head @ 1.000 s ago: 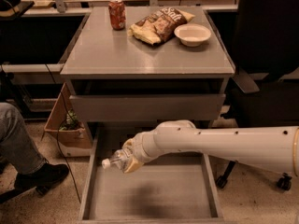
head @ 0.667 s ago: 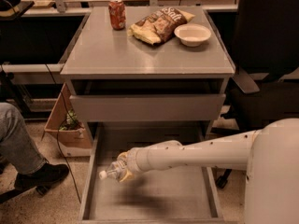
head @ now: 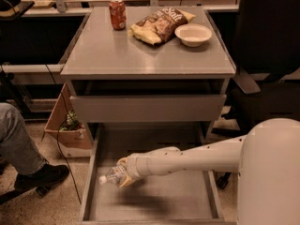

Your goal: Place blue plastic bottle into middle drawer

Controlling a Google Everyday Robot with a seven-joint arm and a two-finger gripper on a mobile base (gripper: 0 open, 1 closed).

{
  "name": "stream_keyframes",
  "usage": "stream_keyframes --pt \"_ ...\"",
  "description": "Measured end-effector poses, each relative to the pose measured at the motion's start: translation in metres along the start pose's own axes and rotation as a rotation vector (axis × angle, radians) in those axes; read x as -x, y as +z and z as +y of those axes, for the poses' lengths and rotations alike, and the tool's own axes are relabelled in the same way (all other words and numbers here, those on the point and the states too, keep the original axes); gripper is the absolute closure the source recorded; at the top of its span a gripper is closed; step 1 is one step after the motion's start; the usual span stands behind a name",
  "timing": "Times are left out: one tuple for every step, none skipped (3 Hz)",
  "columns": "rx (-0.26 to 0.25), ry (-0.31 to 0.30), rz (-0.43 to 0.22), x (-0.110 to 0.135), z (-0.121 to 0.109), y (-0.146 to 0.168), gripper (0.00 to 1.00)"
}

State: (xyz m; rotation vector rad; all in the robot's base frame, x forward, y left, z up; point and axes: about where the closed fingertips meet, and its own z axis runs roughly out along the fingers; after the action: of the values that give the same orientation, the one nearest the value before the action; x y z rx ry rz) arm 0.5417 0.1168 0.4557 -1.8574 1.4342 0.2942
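**Bottle held low over open drawer**

We see a gray desk (head: 140, 55) carrying a soda can (head: 117, 13), chip bag (head: 159, 25) and bowl (head: 193, 34). Below, the tool (head: 123, 172), clenched on the blue plastic bottle (head: 110, 176), hangs over the middle drawer (head: 187, 196) near its left wall, lower and further left than a second ago. Bare drawer floor shows to its right.

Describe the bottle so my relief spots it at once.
Start at the gray cabinet; its wide open drawer sticks out at the bottom. Over the drawer's left side, the robot's tool grips the bottle: small, clear, white-capped, unlike the red can on top.
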Motion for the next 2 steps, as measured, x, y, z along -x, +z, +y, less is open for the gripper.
stream_keyframes --pt "0.052 0.015 0.028 -0.026 0.019 0.032 1.0" --pt "0.082 0.03 0.05 -0.04 0.027 0.048 1.0"
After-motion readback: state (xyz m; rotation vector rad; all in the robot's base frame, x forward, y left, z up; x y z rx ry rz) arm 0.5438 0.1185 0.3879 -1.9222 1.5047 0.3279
